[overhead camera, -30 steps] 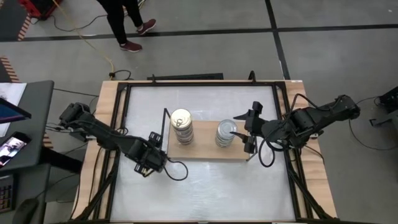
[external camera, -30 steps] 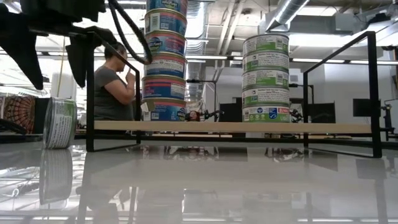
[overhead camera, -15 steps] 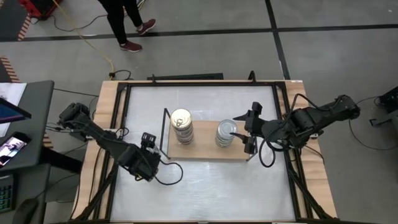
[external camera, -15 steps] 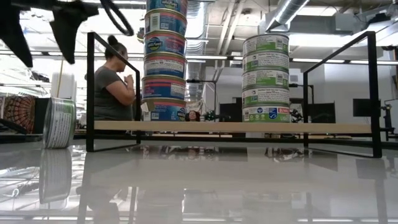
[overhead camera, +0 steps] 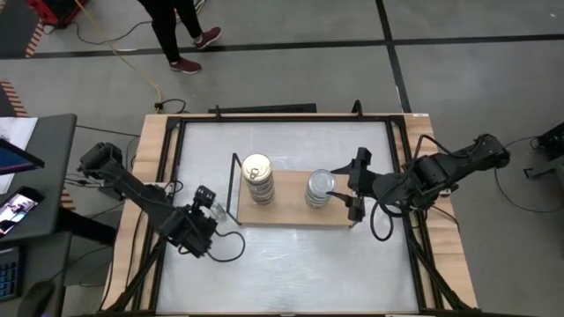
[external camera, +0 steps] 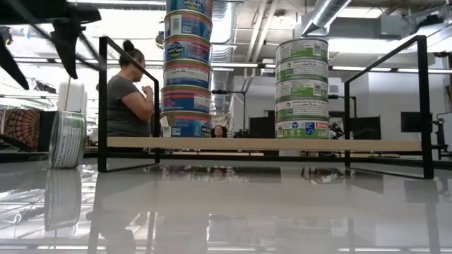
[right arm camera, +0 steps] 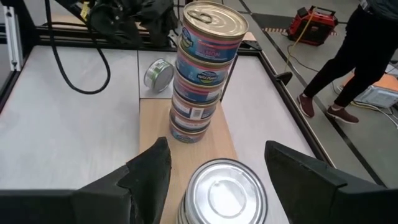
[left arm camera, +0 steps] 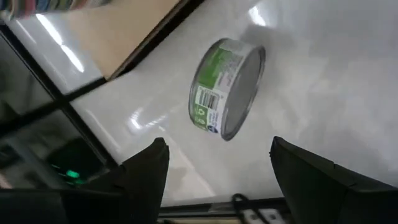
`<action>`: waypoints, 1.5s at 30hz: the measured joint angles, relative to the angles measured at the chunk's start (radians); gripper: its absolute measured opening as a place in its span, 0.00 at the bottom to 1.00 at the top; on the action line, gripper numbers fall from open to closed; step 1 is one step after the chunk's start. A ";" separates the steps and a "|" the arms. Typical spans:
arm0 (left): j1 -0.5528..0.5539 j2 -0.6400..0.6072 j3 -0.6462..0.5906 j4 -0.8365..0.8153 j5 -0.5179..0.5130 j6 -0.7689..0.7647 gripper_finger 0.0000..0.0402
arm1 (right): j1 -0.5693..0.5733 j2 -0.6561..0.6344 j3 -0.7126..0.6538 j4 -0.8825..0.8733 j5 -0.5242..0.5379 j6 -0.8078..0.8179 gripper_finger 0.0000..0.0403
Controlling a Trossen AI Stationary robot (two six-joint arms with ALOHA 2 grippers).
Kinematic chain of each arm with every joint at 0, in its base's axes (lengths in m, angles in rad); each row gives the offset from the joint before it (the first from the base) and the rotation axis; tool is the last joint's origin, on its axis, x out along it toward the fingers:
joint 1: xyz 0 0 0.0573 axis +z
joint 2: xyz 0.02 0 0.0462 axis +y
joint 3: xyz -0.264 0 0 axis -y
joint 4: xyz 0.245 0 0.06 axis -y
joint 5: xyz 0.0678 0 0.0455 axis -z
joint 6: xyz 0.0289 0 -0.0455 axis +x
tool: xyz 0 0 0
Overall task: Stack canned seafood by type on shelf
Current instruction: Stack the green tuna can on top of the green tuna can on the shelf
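The shelf (overhead camera: 291,214) is a light wooden board with black wire ends. It bears two stacks of canned seafood: blue-and-pink tins under a gold lid (overhead camera: 256,169) (external camera: 187,67), and green-labelled tins under a silver lid (overhead camera: 321,185) (external camera: 301,88). One green-labelled tin (left arm camera: 227,88) (external camera: 68,139) stands on its rim on the white tabletop left of the shelf. My left gripper (left arm camera: 217,180) hangs open above and short of this tin, touching nothing. My right gripper (right arm camera: 224,177) (overhead camera: 355,183) is open, above the green stack's top at its right side.
The black wire frame (external camera: 424,106) rises at the shelf's two short ends. A black table frame (overhead camera: 172,158) runs along the white top. A person (external camera: 131,95) stands beyond the far edge. Bare tabletop (overhead camera: 291,264) lies on the near side.
My left gripper has moved toward the table's left edge, away from the shelf, rising slightly and turning as it goes. It has stayed open. The loose tin has kept its place on its rim.
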 joint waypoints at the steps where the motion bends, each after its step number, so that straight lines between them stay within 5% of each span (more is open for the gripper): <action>1: -0.012 0.000 -0.013 0.002 -0.013 0.026 0.67 | -0.001 0.000 0.000 0.000 0.000 0.000 0.71; 19: -0.024 0.000 -0.122 0.128 -0.096 0.199 0.67 | -0.002 0.000 0.000 0.013 0.000 -0.001 0.71; 33: 0.152 0.000 -0.122 0.237 0.016 0.319 0.67 | -0.001 0.000 0.000 0.013 0.000 -0.001 0.71; 45: 0.190 0.000 -0.206 0.307 0.054 0.405 0.67 | -0.001 0.044 0.000 0.013 0.000 -0.016 0.71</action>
